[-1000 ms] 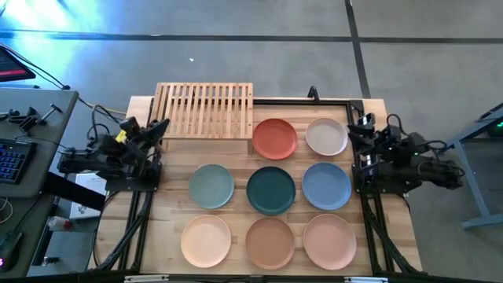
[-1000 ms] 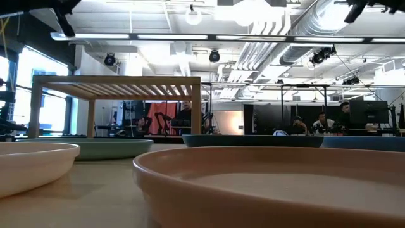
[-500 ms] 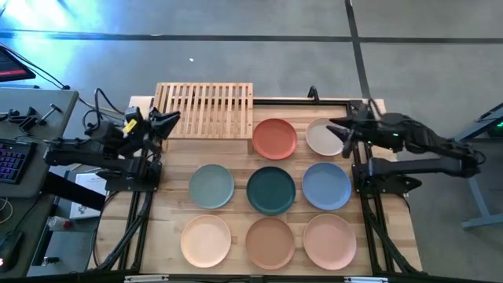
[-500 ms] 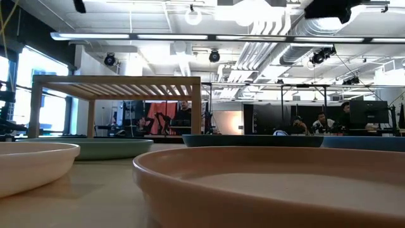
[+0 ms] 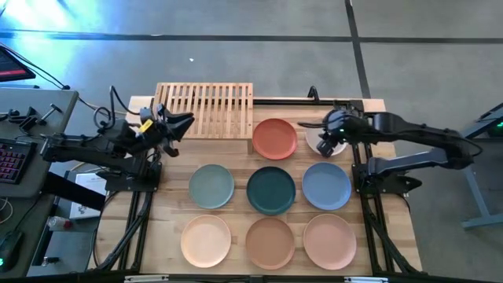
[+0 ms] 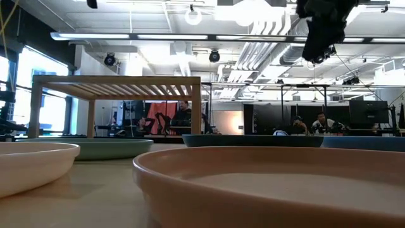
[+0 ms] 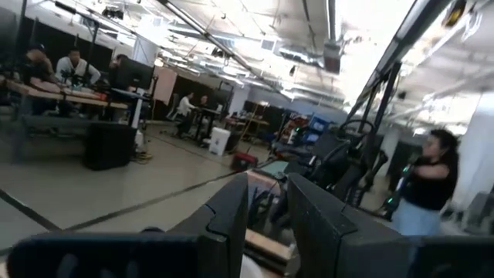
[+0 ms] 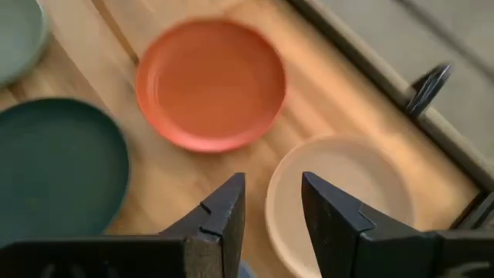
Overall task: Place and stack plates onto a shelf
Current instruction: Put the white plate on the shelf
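R gripper (image 8: pixel 270 202) hangs over the beige plate (image 8: pixel 347 189), jaws apart, holding nothing. L gripper (image 5: pixel 182 122) open too, by the shelf (image 5: pixel 206 108); shelf top bare, plates all on table (image 5: pixel 236 224).

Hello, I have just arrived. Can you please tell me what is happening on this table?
A two-armed robot is starting to move plates onto the wooden shelf, which holds nothing so far. Eight plates lie flat on the table. The right end effector hovers open above the beige plate, next to the terracotta red plate, holding nothing. The left end effector is open by the shelf's left side, also holding nothing.
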Robot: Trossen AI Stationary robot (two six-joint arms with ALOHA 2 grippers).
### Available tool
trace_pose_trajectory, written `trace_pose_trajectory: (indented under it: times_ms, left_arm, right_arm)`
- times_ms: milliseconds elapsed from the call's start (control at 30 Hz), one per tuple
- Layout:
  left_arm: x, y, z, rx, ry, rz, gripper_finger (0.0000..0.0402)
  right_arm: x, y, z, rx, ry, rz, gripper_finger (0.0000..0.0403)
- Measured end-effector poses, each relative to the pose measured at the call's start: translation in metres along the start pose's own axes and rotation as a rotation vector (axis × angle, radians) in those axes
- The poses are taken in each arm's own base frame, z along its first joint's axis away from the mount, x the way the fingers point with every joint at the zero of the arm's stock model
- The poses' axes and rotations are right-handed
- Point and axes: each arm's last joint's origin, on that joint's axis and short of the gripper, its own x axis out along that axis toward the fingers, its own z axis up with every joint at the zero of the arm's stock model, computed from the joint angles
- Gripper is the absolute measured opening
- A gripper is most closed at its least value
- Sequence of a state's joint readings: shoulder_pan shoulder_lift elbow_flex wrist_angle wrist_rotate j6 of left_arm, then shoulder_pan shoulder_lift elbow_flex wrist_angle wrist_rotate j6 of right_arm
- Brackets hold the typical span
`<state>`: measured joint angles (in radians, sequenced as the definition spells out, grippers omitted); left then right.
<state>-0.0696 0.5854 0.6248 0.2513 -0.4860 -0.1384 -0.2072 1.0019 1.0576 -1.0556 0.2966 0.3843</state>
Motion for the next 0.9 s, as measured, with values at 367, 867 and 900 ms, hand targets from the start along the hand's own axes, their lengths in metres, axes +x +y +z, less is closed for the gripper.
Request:
trace_pose_trajectory:
  times_ms: [367,867,900]
  left_arm:
    - [0.001,0.000,-0.001,0.126,0.004,0.000,0.0083]
    - [0.001,0.000,-0.001,0.127,0.006,-0.005,0.0083]
    - [0.001,-0.001,-0.001,0.127,0.006,-0.006,0.0083]
  right_arm:
    - [0.039,0.012,0.007,0.118,0.206,0.009,0.0114]
    - [0.084,0.024,0.004,0.058,0.410,-0.104,0.0115]
    - [0.087,0.025,0.004,0.056,0.421,-0.110,0.0115]
